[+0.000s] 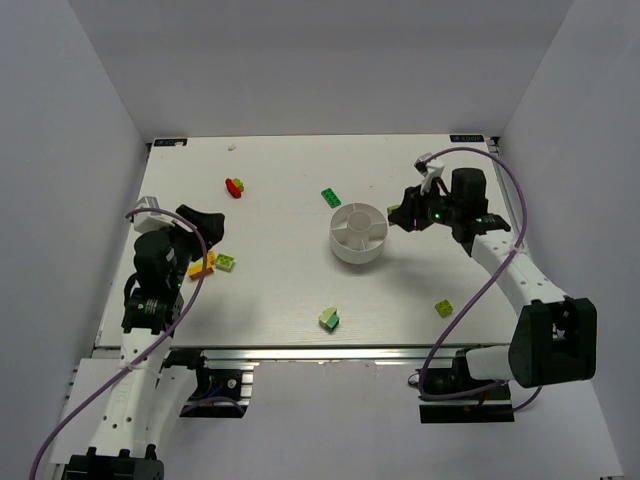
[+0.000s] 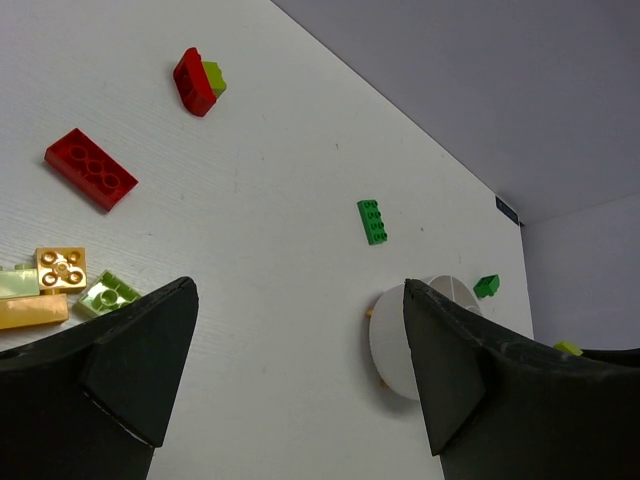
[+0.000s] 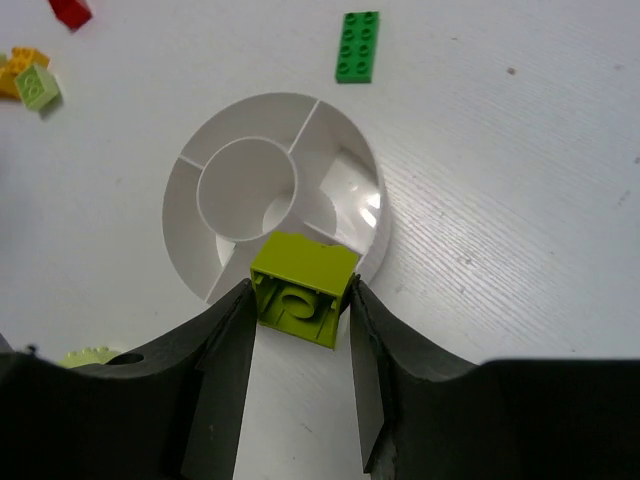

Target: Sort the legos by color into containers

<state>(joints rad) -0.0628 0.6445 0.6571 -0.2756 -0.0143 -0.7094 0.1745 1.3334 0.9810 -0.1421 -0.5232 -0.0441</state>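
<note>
A small round white divided dish (image 1: 341,250) stands mid-table. My right gripper (image 1: 404,216) is at the dish's right edge, shut on a lime brick (image 3: 303,289). That brick hangs tilted, hollow underside toward the camera, over the near rim of the dish (image 3: 183,205), whose compartments that show look empty. My left gripper (image 1: 203,224) hovers open at the table's left, its jaws (image 2: 298,300) wide apart with nothing between them. Below it lie a yellow brick (image 2: 61,268), an orange brick (image 2: 30,311) and a pale green brick (image 2: 108,293).
A flat red brick (image 2: 90,168) and a red-and-lime pair (image 1: 235,186) lie at the far left. A dark green brick (image 1: 331,198) lies just behind the dish. A pale green and dark green pair (image 1: 329,319) and a lime brick (image 1: 444,308) sit near the front edge. White walls enclose the table.
</note>
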